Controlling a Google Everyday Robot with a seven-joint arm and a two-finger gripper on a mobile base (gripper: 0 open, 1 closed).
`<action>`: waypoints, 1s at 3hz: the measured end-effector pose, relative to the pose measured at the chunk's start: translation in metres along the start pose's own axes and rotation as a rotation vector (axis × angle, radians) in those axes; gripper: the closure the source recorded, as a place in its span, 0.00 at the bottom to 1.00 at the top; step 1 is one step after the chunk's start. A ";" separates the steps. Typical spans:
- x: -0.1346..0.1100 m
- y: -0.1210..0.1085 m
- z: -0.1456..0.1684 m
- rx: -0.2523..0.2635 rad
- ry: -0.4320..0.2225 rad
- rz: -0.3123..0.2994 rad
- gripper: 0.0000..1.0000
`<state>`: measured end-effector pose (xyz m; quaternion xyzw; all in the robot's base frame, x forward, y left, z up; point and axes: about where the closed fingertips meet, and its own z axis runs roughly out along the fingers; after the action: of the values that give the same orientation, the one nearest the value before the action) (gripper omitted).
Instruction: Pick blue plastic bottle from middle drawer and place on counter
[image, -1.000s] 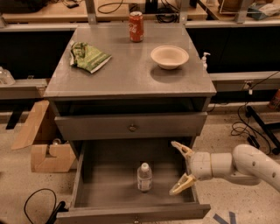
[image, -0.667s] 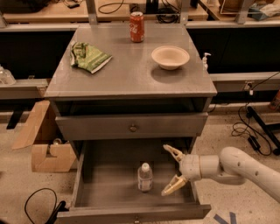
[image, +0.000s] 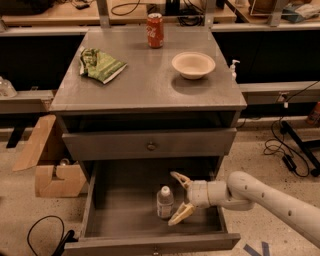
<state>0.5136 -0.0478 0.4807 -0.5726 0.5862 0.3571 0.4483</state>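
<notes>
The grey cabinet fills the middle of the scene. Its top surface (image: 150, 90) carries a crumpled green bag (image: 101, 65) at the left, a pale bowl (image: 193, 65) at the right and a red soda can (image: 155, 31) at the far edge, with bare room in the centre and along the near edge. Below a shut drawer front (image: 150, 144), the middle drawer (image: 120, 215) is pulled out toward the near side, its dark floor bare but for one thing.

The robot's pale arm (image: 270, 197) reaches in from the right, low over the drawer's right wall. The gripper (image: 173, 199) is inside the drawer, pointing left, and its jaws stand wide: one finger lies on the far side of the blue plastic bottle (image: 164, 202), the other on the near side. The bottle stands upright on the drawer floor, a little right of centre, just at the mouth of the jaws. No contact can be made out.

The step in hand looks like the approach for the grasp, so picking has not yet begun and the placing is all to come. The next move likely calls for a short push leftward until the bottle's body sits well between the fingers, then a firm but gentle closing, as the thin plastic may give or tip. After that comes a straight lift clear of the drawer walls and the shut drawer front above.
</notes>
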 end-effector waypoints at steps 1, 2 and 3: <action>0.020 0.007 0.028 -0.026 -0.033 0.035 0.13; 0.033 0.013 0.038 -0.037 -0.047 0.059 0.36; 0.035 0.019 0.043 -0.045 -0.030 0.092 0.59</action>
<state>0.5022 -0.0183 0.4318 -0.5496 0.5969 0.3991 0.4271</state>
